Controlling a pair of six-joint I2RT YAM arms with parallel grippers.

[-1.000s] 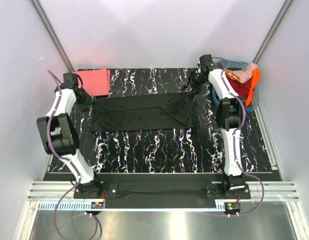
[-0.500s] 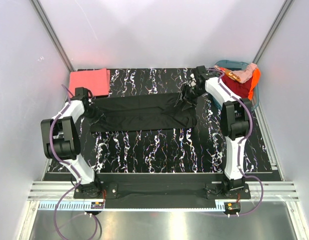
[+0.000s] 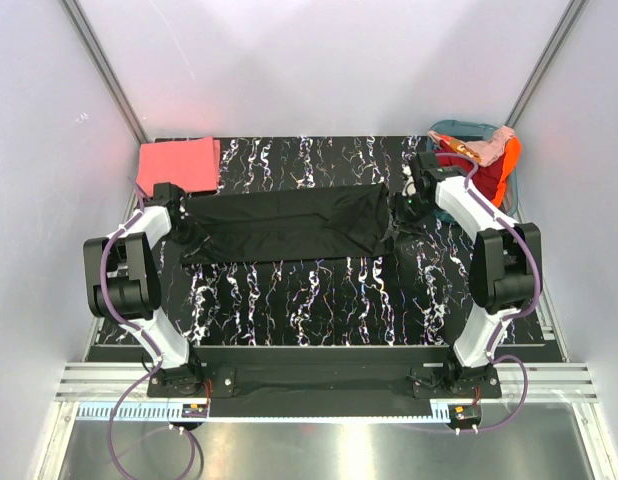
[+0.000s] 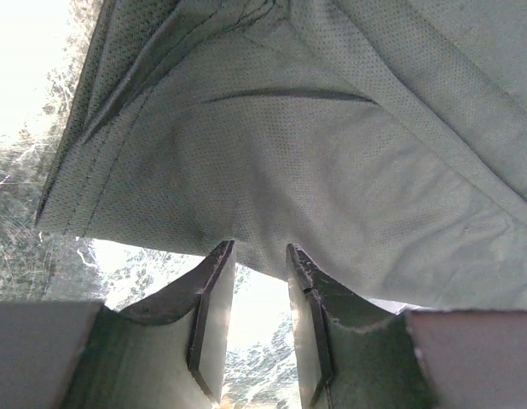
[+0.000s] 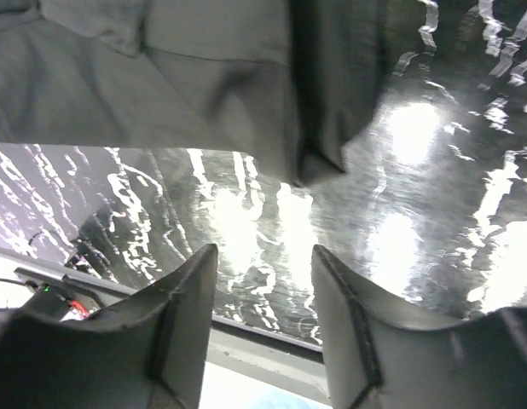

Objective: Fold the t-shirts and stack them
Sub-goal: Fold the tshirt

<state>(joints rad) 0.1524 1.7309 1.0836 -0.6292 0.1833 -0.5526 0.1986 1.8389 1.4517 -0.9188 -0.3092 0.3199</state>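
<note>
The black t-shirt [image 3: 284, 225] lies folded into a long flat strip across the middle of the table. The coral-pink t-shirt [image 3: 179, 165] lies folded at the back left corner. My left gripper [image 3: 182, 220] is at the black shirt's left end. In the left wrist view the gripper [image 4: 257, 256] is open, its fingertips at the edge of the cloth [image 4: 332, 153], with nothing between them. My right gripper [image 3: 401, 214] is just off the shirt's right end. In the right wrist view it [image 5: 263, 256] is open and empty, with the shirt's corner [image 5: 315, 153] ahead of it.
A teal basket [image 3: 509, 205] with red, orange and pink clothes stands at the back right, beside the right arm. The black marbled table [image 3: 319, 300] has bare surface in front of the shirt. Frame posts and white walls enclose the table.
The left gripper came forward from beside the pink shirt to the black shirt's left end. The right gripper moved from the shirt's back right corner across it to its right end. That corner now lies flat.
</note>
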